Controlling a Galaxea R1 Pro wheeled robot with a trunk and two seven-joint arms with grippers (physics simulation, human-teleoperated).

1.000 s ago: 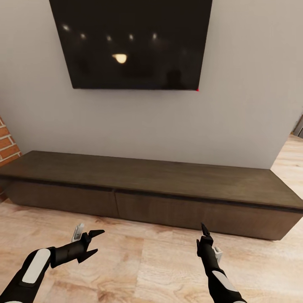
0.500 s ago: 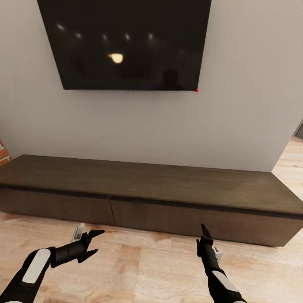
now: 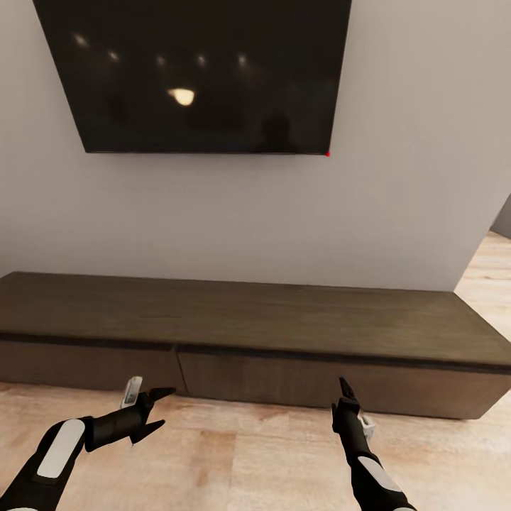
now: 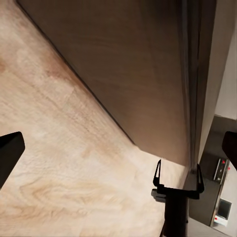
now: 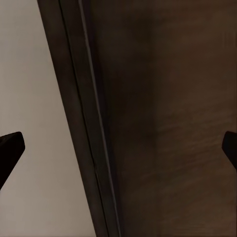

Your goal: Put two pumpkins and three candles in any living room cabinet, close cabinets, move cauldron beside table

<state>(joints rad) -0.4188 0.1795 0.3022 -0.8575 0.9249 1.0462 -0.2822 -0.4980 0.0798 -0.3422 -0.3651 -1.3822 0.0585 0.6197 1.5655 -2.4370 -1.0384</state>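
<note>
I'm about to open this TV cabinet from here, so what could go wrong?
1. The cabinet has plain fronts with no handle in sight, so an open pincer may slip off instead of pulling one open.
2. The left pincer and right pincer sit low and close to the fronts; driving nearer could knock them against the wood.
3. Both pincers are empty, and no pumpkin or candle lies here, so fetching is still ahead.
</note>
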